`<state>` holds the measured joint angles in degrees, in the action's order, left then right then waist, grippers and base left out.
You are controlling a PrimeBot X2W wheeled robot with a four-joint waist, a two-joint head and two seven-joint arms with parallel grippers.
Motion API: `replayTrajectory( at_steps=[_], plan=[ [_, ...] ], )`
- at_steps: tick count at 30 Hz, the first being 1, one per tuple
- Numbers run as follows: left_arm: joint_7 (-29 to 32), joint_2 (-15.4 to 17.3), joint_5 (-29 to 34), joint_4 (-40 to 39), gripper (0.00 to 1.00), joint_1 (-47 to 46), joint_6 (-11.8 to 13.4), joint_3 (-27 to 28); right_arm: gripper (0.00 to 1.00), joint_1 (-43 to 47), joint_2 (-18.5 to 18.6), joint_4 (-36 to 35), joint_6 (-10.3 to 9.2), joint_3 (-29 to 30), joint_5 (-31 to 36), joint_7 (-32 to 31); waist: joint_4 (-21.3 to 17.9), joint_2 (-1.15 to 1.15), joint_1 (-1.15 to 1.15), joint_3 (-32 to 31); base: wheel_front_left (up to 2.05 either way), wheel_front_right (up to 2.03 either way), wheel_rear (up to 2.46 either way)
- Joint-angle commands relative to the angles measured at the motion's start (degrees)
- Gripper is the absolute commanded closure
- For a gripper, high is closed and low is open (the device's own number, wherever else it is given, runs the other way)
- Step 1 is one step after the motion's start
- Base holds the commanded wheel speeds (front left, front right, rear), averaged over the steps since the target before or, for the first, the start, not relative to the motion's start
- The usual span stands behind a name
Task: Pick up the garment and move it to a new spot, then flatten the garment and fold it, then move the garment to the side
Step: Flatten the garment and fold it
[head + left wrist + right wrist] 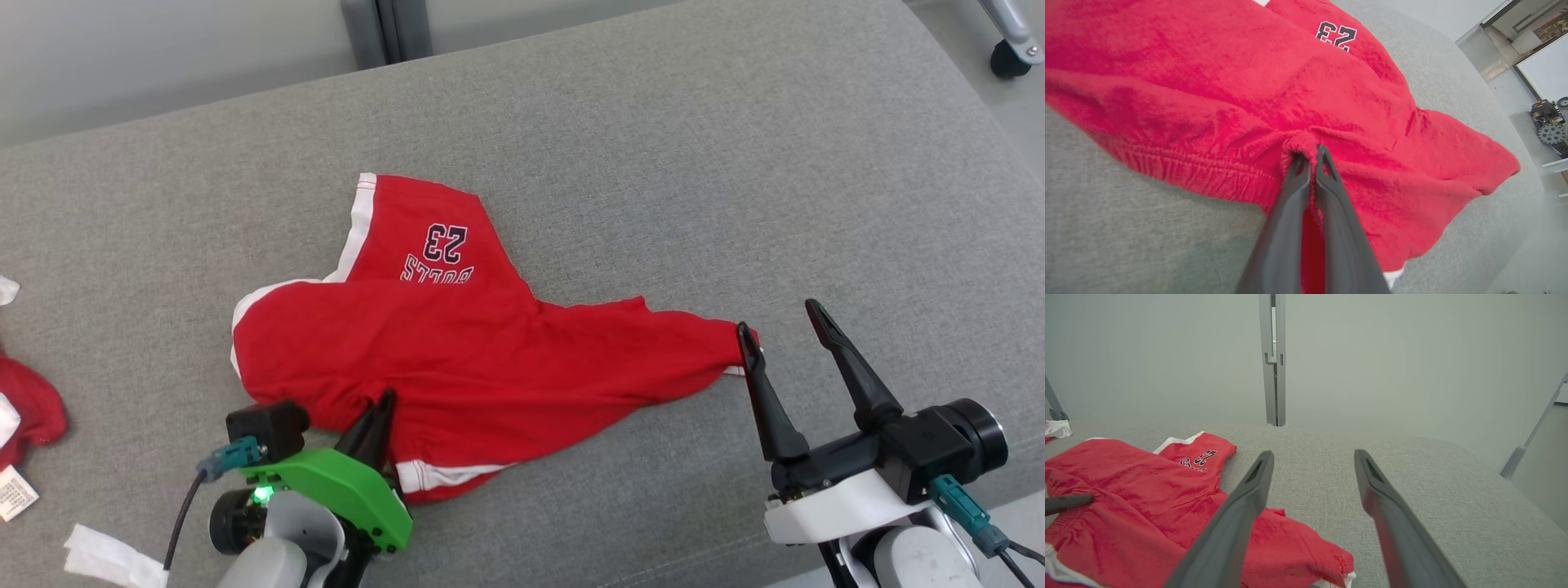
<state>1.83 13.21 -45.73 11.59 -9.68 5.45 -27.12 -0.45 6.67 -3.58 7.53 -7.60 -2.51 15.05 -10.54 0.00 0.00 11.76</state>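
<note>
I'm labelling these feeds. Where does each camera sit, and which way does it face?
Head view: on the head, looking down at red shorts on a grey cushion; left hand lower left, right hand lower right.
Left wrist view: on that wrist, looking along shut fingers pinching the shorts.
Right wrist view: on that wrist, looking across the cushion toward the wall, past open fingers.
Shared: all show the shorts' 23.

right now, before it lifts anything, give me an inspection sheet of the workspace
surface: grey fabric cushion
job's things: red shorts, white trim, rumpled, unfolded
clutter: red cloth and white scraps at the left edge
grippers: left gripper shut on the shorts' waistband; right gripper open at their right corner, holding nothing
cables: left wrist cable, right wrist cable, both teal-plugged
surroundings: pale wall, grey post, caster wheel
</note>
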Motion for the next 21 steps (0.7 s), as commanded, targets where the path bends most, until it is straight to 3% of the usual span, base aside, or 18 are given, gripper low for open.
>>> replayTrajectory(
  at_steps=[1, 6, 9, 11, 12, 15, 21],
  plan=[
    [-0.7, 0.3, 1.1, 1.9, 1.0, -2.1, -0.2, 0.4, 0.0, -0.8, 0.3, 0.1, -0.08, -0.1, -0.1, 0.2, 0.0, 0.0, 0.0, 0.1, 0.0, 0.0, 0.0],
    [-5.4, 0.3, 3.7, 10.4, 1.0, -6.7, 1.2, 1.7, 0.0, -1.5, 0.5, 0.3, -0.09, -0.7, -0.3, 0.2, -0.2, 0.0, 0.0, 0.3, 0.0, 0.0, 0.0],
    [-7.1, -0.4, 4.1, 14.2, 1.0, -7.7, 0.3, 1.5, 0.0, -1.6, 0.5, 0.4, -0.09, -0.8, -0.3, 0.2, -0.3, 0.0, 0.0, 0.3, 0.0, 0.0, 0.0],
    [-7.9, -0.7, 4.3, 16.0, 0.25, -7.7, -0.6, 0.8, 0.0, -1.4, 0.5, 0.6, -0.09, -0.8, -0.2, 0.2, -0.3, 0.0, 0.0, 0.2, 0.0, 0.0, 0.0],
    [-8.4, -1.0, 4.1, 16.7, 0.0, -7.3, -1.3, 0.6, 0.0, -1.3, 0.3, 0.6, -0.09, -0.6, -0.2, 0.2, -0.3, 0.0, 0.0, 0.1, 0.0, 0.0, 0.0],
    [-9.2, -1.2, 3.6, 17.7, 0.0, -5.5, -2.3, 0.2, 0.0, -0.6, 0.1, 0.8, -0.09, -0.3, -0.2, 0.2, -0.2, 0.0, 0.0, -0.5, 0.0, 0.0, 0.0],
    [-10.4, 1.5, 3.5, 13.5, 0.0, 0.5, 0.2, 1.3, 0.0, 1.0, -0.1, 0.7, -0.09, 0.7, 0.1, 0.2, 0.1, 0.0, 0.0, -2.2, 0.0, 0.0, 0.0]
  ],
)
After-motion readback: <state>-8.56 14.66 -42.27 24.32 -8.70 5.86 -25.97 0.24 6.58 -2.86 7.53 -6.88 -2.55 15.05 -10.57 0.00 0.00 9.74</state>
